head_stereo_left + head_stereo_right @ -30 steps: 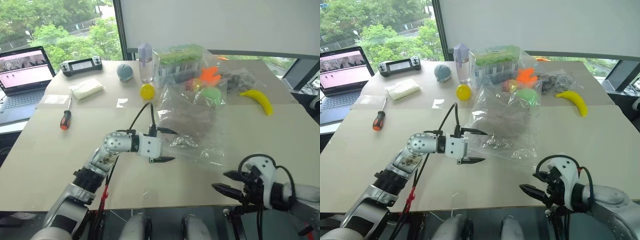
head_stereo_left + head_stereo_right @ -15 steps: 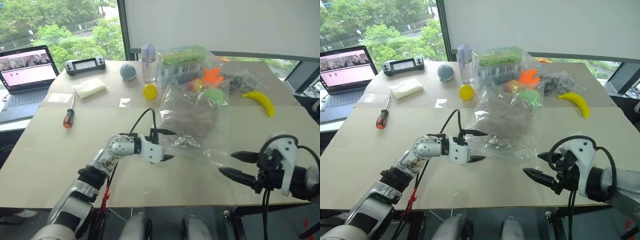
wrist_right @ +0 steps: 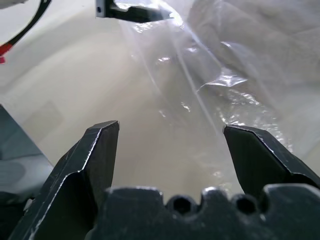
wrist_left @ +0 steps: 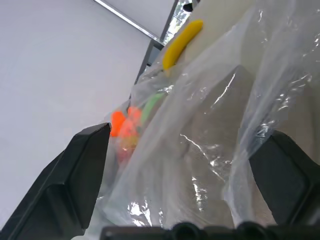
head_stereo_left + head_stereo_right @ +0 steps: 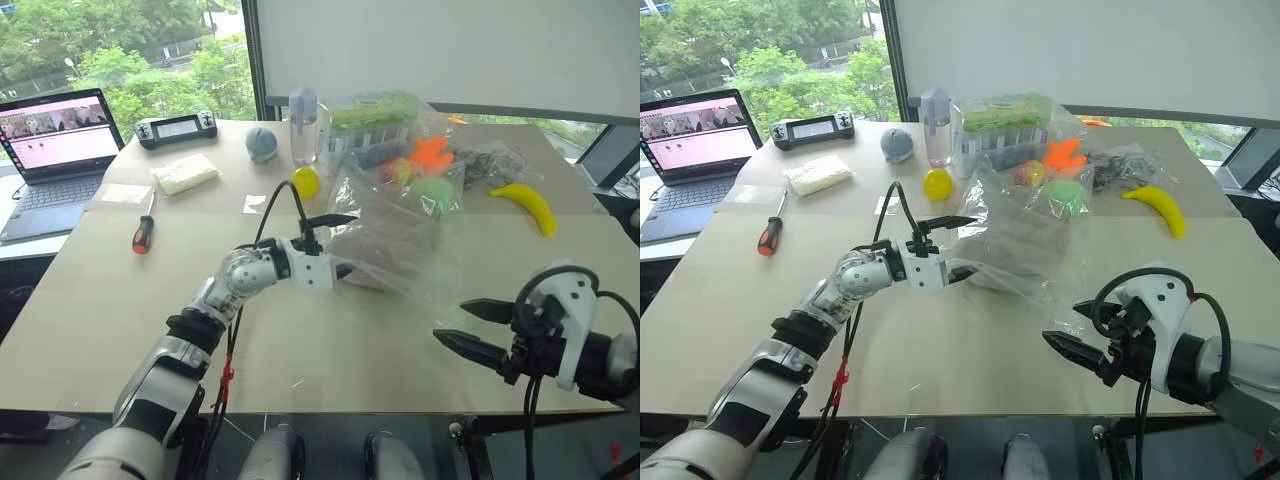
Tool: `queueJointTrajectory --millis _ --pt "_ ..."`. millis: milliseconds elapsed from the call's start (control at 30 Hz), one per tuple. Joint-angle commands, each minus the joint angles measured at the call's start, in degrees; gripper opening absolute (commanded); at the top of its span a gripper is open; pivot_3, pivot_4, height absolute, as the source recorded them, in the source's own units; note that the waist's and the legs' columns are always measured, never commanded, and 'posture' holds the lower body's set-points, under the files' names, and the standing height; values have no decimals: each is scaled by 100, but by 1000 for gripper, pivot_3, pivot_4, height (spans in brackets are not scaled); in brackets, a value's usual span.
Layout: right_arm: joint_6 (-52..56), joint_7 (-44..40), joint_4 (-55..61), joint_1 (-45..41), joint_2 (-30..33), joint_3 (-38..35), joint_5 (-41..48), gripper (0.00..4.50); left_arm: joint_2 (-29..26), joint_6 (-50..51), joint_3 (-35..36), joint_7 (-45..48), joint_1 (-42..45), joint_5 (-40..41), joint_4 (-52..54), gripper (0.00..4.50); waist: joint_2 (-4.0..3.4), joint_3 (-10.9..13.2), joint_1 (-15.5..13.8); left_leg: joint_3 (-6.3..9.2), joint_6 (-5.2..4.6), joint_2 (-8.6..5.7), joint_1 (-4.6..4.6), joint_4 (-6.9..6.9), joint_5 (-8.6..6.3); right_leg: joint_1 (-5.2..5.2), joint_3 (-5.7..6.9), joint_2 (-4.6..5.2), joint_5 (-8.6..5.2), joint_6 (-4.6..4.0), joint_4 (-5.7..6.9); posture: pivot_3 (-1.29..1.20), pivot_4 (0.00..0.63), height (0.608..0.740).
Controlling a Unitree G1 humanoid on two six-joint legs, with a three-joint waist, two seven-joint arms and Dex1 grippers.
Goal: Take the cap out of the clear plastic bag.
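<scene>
Left wrist view — glossy wrinkled clear plastic bag (image 4: 220,130) between spread left fingers (image 4: 75,175) | soft cap (image 5: 385,245) inside | right fingers (image 5: 470,345) released

The cap (image 5: 385,245) blurs behind the clear plastic bag's (image 5: 410,265) wrinkled film (seams unreadable).

A taupe-beige cap (image 5: 385,243) shows dull through a clear, glossy plastic bag (image 5: 405,262) on a pale beige worktop (image 5: 90,290), with black-fingered grippers, the left gripper (image 5: 338,244) on a silver and white arm and the right gripper (image 5: 472,328) on a white wrist. Behind lie a yellow banana (image 5: 524,203), a yellow ball (image 5: 306,182), a grey-blue ball (image 5: 262,144), orange (image 5: 430,153) and green (image 5: 436,193) toys, a green-lidded clear box (image 5: 372,125) and a red-and-black screwdriver (image 5: 144,230).
</scene>
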State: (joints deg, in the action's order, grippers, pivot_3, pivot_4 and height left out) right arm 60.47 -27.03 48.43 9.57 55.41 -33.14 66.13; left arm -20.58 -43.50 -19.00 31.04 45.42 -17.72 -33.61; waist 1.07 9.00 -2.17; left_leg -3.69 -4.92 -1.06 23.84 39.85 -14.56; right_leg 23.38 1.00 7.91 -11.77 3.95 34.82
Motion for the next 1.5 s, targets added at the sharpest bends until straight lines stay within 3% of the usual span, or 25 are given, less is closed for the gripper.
queueJointTrajectory --millis 33,167,267,333,467,567,667,767,933,1100,1133,1233,1300,1500 --pt "-109 446 331 -125 -57 281 219 4058 186 -123 87 -45 468 197 36 2889 5 3 -5 0 0 0 0 0 0 -1 0 0 0 0 -1 0 150 740" --pt "-135 1438 269 -641 -613 1255 127 4058 517 30 113 50 821 459 -183 1525 16 9 2 0 0 0 2 4 0 -2 2 0 0 1 -4 0 150 740" --pt "-301 2243 42 -1088 -1453 1827 -70 4058 686 157 144 251 971 712 -315 557 21 11 23 0 -1 0 2 4 0 -4 4 -2 0 3 -7 0 150 740" --pt "-476 3147 -495 -1327 -2392 1936 97 4058 747 173 108 347 1009 739 -400 80 24 13 55 -2 -1 -5 3 1 0 2 -3 -2 -1 3 -4 0 150 740" --pt "-784 4414 -1225 -1525 -3776 1935 235 4058 809 155 66 524 978 831 -397 80 30 13 91 -4 0 -7 5 0 1 6 -7 -10 -1 4 5 0 150 740" --pt "-686 4402 -1028 -1457 -3783 2043 254 4058 800 124 78 622 962 864 -365 80 27 12 94 -5 -2 -12 26 1 0 27 -4 -8 0 7 17 0 150 740" --pt "-863 4123 -535 -1367 -3539 1865 1028 4058 637 102 26 1219 877 1186 -263 80 26 11 120 -8 -3 -18 60 3 2 65 -6 -12 6 14 28 0 150 740" --pt "-938 3800 -218 -1231 -2974 1647 1425 4058 357 1286 152 2900 650 2508 217 80 25 11 183 -10 -2 -9 67 3 2 70 -7 -24 6 14 26 0 150 740" --pt "-1144 3588 -305 -1202 -2163 1248 1773 4058 -99 2202 336 3945 542 3115 497 1450 25 11 251 -10 -3 -1 66 3 2 70 -11 -34 4 13 20 0 150 740" --pt "-1331 3548 -590 -1300 -1508 830 2096 4058 -448 2613 69 4747 43 3121 1178 3117 25 11 240 -11 -3 -3 49 4 1 54 -20 -33 5 13 13 0 150 740" --pt "-1354 3534 -621 -1299 -1405 786 2143 4058 -520 2673 1 4885 -61 3090 1343 3222 25 11 241 -12 -3 -3 49 4 1 56 -23 -33 5 13 13 0 150 740" --pt "-1405 3488 -675 -1255 -1166 711 2240 4058 -582 2876 -109 4967 -313 3051 1854 4376 25 11 236 -13 -3 -1 51 3 2 64 -26 -34 5 11 14 0 150 740" --pt "-1444 3488 -691 -1209 -1067 692 2257 4058 -468 2865 -85 4749 -385 2952 1933 4443 25 11 204 -13 -3 0 52 4 2 65 -28 -33 5 11 14 0 150 740" --pt "-1585 3572 -745 -1127 -985 694 2205 4058 -184 1509 -194 3956 -450 1971 1288 4443 25 11 147 -13 -3 -1 50 13 1 59 -32 -31 6 9 13 0 150 740"
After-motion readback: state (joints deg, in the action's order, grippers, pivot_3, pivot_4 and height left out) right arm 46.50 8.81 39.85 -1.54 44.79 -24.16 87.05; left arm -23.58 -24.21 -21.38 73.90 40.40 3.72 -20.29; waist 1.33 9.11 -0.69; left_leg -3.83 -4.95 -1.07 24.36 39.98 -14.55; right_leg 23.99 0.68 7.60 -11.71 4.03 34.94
